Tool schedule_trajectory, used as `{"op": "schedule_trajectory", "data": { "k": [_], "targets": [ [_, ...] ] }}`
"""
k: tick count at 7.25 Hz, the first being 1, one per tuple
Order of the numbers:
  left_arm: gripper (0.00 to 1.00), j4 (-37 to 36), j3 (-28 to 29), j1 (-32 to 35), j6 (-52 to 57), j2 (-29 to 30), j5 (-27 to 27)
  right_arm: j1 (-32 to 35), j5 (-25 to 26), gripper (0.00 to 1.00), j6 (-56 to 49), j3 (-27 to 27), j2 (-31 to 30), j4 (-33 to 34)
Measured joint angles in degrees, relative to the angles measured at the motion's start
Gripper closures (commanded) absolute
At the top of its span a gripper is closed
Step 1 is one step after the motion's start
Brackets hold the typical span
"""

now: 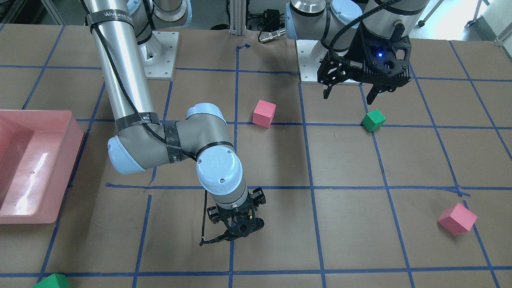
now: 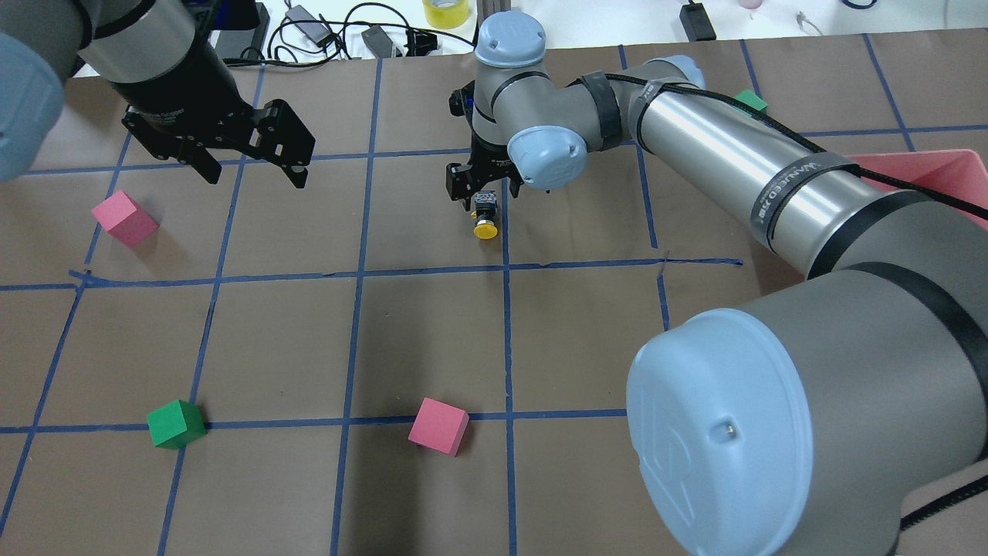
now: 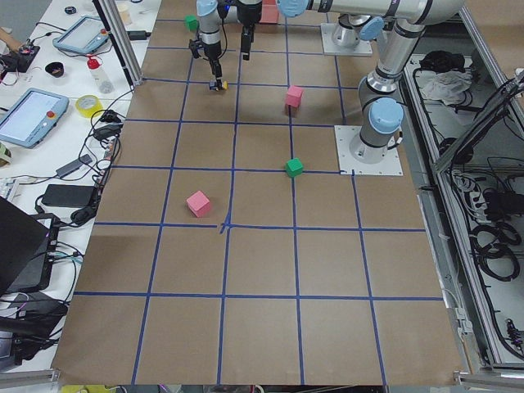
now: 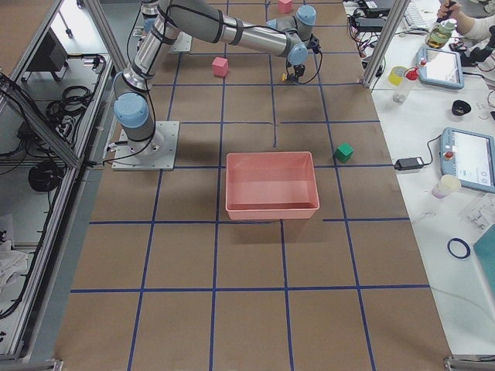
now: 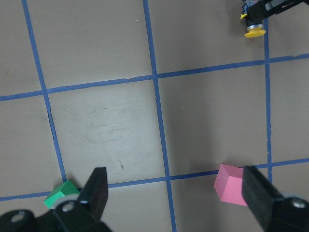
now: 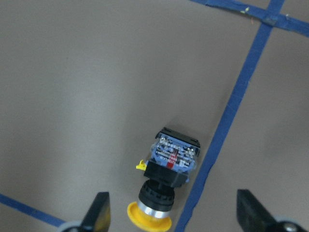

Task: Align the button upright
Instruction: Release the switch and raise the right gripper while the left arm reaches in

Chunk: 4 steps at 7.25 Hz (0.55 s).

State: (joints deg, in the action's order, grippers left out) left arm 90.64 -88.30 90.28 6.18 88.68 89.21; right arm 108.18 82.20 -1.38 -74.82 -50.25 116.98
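Brown table gridded in blue tape. Toward its far edge the button lies sideways (yellow cap showing) under the right gripper, fingers spread; the left gripper gapes too.

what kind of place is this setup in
Most likely a robotics lab work cell. A table papered brown and marked with a blue tape grid carries the left arm and right arm; teach pendants and cables crowd the side benches.

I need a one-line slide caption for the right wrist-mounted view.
Open right gripper above the yellow-capped button lying on its side beside a blue tape line.
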Motion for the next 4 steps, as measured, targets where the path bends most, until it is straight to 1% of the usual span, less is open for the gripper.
{"op": "schedule_trajectory", "data": {
  "k": [1,2,4],
  "targets": [
    [0.0,-0.2,-0.4,0.1,-0.3,-0.1,-0.1,0.0,0.3,0.0,0.0,-0.9,-2.8,-1.2],
    [0.0,-1.0,-1.7,0.3,-0.8,-0.4,-0.2,-0.1,1.0,0.0,0.0,-3.1,-6.9,-2.8],
    [0.0,-4.4,-6.4,0.6,-1.9,-2.1,-0.2,-1.3,2.1,0.0,0.1,-11.2,-16.0,-4.2]
  ]
}}
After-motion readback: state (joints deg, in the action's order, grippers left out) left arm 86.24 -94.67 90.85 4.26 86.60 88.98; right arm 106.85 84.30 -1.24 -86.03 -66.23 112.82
